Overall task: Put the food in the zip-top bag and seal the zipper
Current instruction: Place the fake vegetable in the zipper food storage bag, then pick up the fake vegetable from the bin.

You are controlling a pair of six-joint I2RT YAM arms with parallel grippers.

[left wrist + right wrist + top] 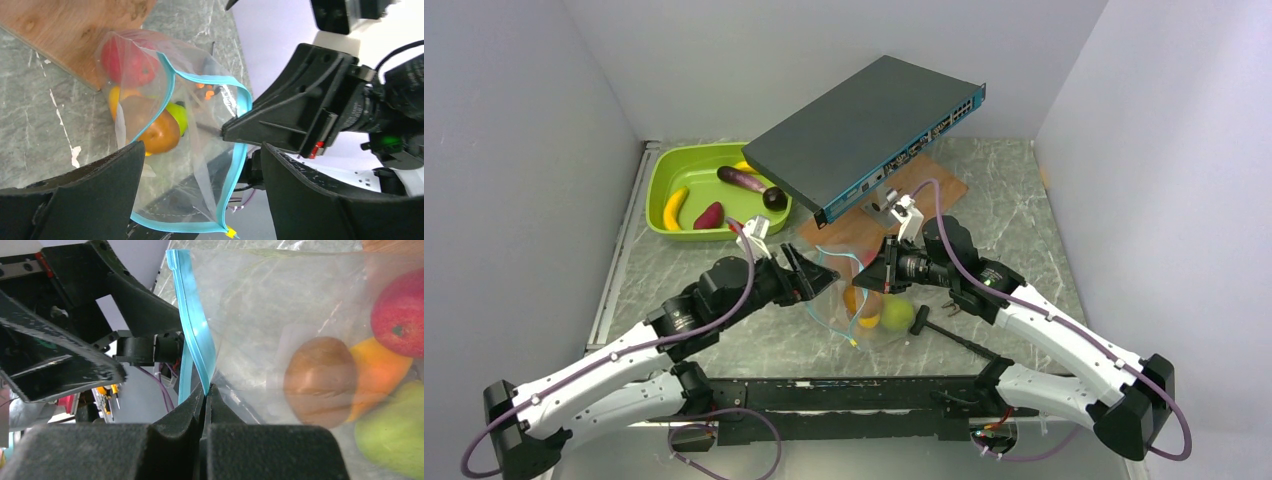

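The clear zip-top bag point(869, 318) lies between both grippers with its mouth open. Inside it I see a green apple point(898, 314), an orange point(856, 300), a red apple point(400, 325) and a brownish fruit point(320, 380). My right gripper point(206, 390) is shut on the teal zipper point(192, 325) at the mouth edge and holds it up; it also shows in the top view point(866, 280). My left gripper point(200, 170) is open, its fingers point(95, 190) just in front of the bag's open mouth. In the top view the left gripper point(822, 280) faces the right one.
A lime-green tray point(664, 160) at the back left holds a banana point(674, 208), an eggplant point(741, 179), a dark-red piece point(709, 215) and a dark round piece point(774, 197). A network switch point(869, 130) sits tilted over a wooden board point(944, 185). A black tool point(959, 338) lies right of the bag.
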